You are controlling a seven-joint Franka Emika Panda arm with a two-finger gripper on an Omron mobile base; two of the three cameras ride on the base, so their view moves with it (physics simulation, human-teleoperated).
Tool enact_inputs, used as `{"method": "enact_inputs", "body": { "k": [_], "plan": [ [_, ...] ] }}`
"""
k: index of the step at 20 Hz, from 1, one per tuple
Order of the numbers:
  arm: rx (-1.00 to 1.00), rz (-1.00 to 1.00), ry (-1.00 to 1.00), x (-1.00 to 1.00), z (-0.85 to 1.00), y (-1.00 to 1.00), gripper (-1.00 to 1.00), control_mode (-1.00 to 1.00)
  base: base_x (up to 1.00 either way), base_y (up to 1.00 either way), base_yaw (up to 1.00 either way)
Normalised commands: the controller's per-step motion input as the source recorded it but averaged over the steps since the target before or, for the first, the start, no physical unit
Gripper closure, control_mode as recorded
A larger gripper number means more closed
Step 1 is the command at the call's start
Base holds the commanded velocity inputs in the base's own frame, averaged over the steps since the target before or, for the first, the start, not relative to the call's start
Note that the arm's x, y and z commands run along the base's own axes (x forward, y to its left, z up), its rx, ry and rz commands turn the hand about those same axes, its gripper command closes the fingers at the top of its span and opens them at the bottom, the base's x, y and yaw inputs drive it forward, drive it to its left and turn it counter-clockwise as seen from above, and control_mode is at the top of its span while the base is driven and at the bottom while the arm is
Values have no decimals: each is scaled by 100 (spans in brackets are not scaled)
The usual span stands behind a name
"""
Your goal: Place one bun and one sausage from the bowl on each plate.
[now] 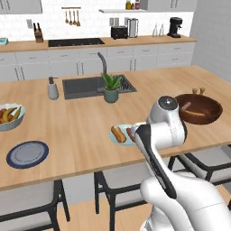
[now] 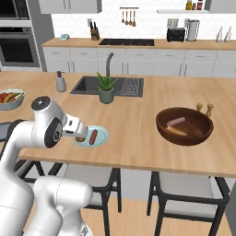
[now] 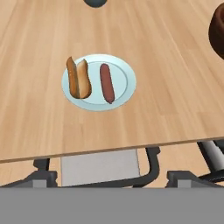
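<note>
- Two jaws stand spread wide with nothing between them; the arm's hand hangs above the near edge of the surface (image 1: 81, 135), over the pale light-blue plate (image 3: 124, 70), and is largely hidden behind the arm's own joints in both base views.
- Directly below the hand, the pale light-blue plate lies flat near the front edge of the surface. It carries one bun (image 3: 79, 78) and one sausage (image 3: 106, 82).
- The bun lies on the left part of the plate in the hand view, split open lengthwise. The sausage lies beside it toward the plate's centre, roughly parallel, apart from the bun.
- To the robot's right, well apart from this plate, the dark-brown wooden bowl (image 2: 161, 126) rests on the surface. Inside it lie one more sausage (image 2: 175, 121) and one more bun (image 2: 177, 131), close together.
- Just behind the bowl stand two small wooden shakers (image 2: 204, 109).
- To the robot's far left, the dark blue plate (image 1: 27, 154) lies flat near the front edge, with nothing on it.
- Behind the dark blue plate, a pale fruit bowl (image 1: 9, 122) holds colourful fruit.
- Farther back, a potted plant (image 1: 111, 87) stands at the front rim of the sink (image 1: 81, 86), and a soap dispenser (image 1: 53, 88) stands to the sink's left.
</note>
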Motion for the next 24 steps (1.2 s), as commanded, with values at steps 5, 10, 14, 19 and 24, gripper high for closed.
{"method": "enact_inputs", "body": {
  "k": [5, 10, 14, 19, 24],
  "plan": [
    [0, 0, -1, 0, 0, 0, -100, 100, 0, -6, 0],
    [0, 0, 0, 0, 0, 0, -100, 100, 3, -78, 0],
    [0, 0, 0, 0, 0, 0, -100, 100, 11, -92, 0],
    [0, 0, 0, 0, 0, 0, -100, 100, 17, -85, 0],
    [0, 0, 0, 0, 0, 0, -100, 100, 28, -59, 0]
  ]
}}
